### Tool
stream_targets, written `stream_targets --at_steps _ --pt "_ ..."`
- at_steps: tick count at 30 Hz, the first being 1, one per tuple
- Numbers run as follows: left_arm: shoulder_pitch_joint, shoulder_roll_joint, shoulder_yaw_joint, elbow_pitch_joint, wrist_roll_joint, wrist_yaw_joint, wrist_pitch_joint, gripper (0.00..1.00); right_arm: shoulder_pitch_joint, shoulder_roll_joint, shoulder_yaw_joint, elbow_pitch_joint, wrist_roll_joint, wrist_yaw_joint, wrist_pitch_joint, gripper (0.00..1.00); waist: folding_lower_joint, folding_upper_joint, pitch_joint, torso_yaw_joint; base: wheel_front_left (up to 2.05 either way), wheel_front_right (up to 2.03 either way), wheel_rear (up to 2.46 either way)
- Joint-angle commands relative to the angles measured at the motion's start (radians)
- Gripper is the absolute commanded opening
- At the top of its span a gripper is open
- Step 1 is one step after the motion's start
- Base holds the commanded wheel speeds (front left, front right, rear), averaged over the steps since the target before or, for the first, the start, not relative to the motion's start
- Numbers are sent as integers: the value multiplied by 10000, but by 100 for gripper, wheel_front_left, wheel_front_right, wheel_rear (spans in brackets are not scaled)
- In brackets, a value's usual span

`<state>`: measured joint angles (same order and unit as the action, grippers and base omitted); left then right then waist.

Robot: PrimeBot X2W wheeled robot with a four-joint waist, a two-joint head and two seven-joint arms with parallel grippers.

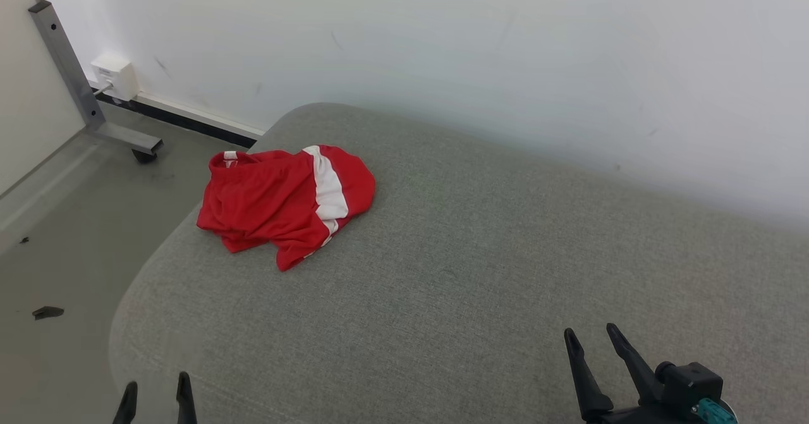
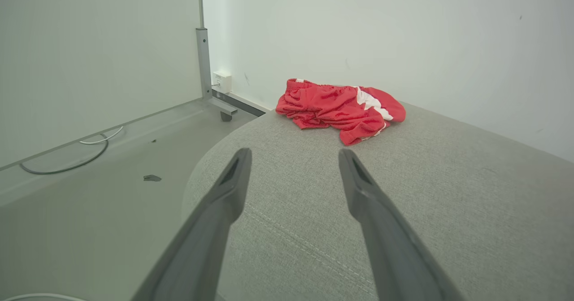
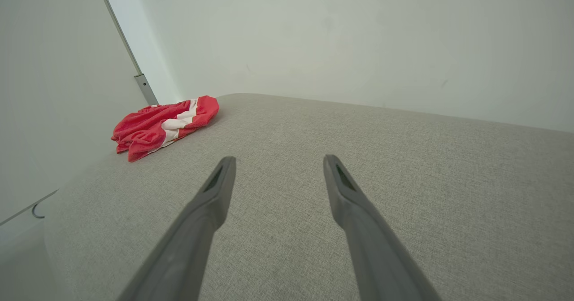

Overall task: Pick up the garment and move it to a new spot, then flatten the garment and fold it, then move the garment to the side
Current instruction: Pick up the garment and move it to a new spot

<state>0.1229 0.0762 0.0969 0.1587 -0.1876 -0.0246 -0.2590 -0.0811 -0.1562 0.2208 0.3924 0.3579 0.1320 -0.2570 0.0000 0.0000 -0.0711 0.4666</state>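
Bunched garment (image 1: pixel 284 203), folds hidden — left end effector (image 1: pixel 157 384), half cut off, and right end effector (image 1: pixel 591 331) both released.

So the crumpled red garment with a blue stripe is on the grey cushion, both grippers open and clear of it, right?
The stripe is white, not blue; the head view shows it. The crumpled red garment lies on the grey cushion, left gripper and right gripper open and clear of it.

Thin red cloth garment (image 1: pixel 278 199), matt; coarse woven grey couch fabric (image 1: pixel 480 266); brushed metal post (image 1: pixel 66 64)
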Motion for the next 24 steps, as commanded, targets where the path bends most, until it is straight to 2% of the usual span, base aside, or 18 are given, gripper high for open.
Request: stream_targets --at_steps 1,5,15,17,20,24 --pt "-306 85 35 83 -165 -42 74 100 9 -68 1 -29 -54 -27 -48 100 0 0 71 -46 0 0 0" --pt "-1140 273 219 617 -647 -252 695 100 -107 -193 55 -223 -138 -27 92 100 0 0 455 -193 0 0 0" --pt "-5326 671 1049 2972 -2963 -672 2609 100 -1086 -1046 530 -1462 -376 -26 866 100 0 0 2618 -1086 0 0 0" --pt "-6142 890 1253 3404 -3370 -654 3097 100 -1362 -1182 725 -1793 -422 -26 1061 100 0 0 3171 -1371 0 0 0" --pt "-7371 844 1791 4000 -4372 -539 3958 100 -1839 -1437 937 -2221 -441 -26 1262 100 0 0 3904 -1739 0 0 0" --pt "-8699 1167 2454 4504 -5490 -177 5271 100 -2383 -1662 1125 -2694 -460 -26 1453 100 0 0 4754 -2226 0 0 0"
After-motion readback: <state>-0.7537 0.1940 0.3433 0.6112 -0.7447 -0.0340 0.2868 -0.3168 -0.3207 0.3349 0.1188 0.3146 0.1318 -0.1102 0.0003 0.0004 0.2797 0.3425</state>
